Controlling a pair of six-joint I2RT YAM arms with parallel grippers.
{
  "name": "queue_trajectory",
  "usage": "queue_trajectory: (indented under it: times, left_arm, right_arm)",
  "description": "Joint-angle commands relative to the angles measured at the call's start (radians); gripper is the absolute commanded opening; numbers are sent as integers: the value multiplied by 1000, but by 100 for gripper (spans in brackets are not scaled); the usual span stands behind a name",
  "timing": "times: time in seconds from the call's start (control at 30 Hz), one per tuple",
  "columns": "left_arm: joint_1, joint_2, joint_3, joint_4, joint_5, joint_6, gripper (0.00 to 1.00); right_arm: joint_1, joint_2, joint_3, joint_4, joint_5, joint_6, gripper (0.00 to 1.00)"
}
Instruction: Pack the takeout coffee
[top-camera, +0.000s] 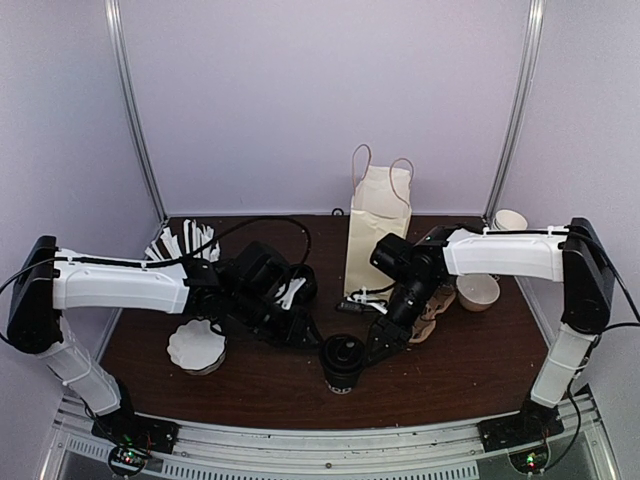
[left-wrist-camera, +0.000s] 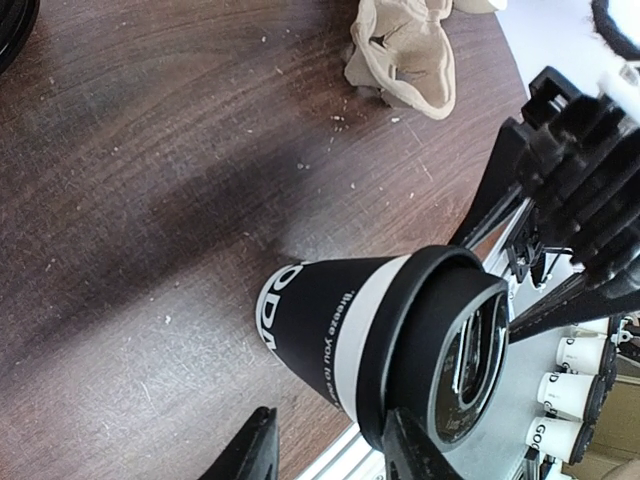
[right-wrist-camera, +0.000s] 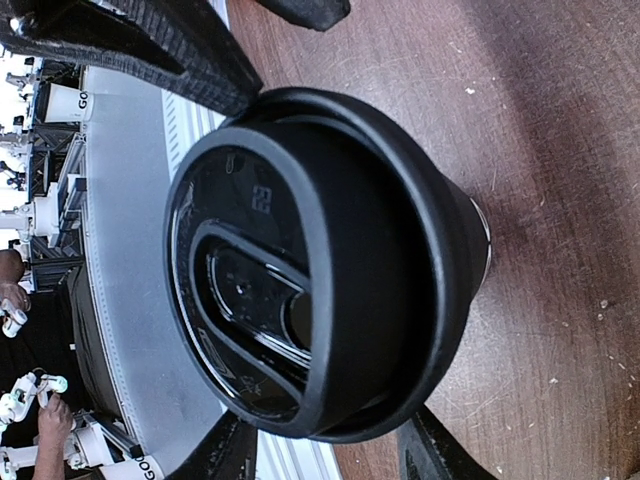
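Observation:
The takeout coffee, a short dark cup with a black domed lid, stands upright near the table's front edge. It also shows in the left wrist view and its lid fills the right wrist view. My left gripper is open just left of the cup; in its own view the lid rim lies close to one finger. My right gripper is part shut at the right side of the cup, its fingers either side of the lid. The tall cream paper bag stands upright behind.
A crumpled beige pulp carrier lies right of the bag and also shows in the left wrist view. A white bowl and a white cup sit at the right. White stacked papers and straws are at the left.

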Motion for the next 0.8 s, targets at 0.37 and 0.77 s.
queue_trajectory:
  times: [0.37,0.77]
  left_arm:
    - [3,4,21,10,-12,-3,41]
    - [2,45,-9,-9,4,-22,39]
  right_arm:
    - [-2,36,44,-9,32,10,49]
    - [-3,63,51,-8,63,20,49]
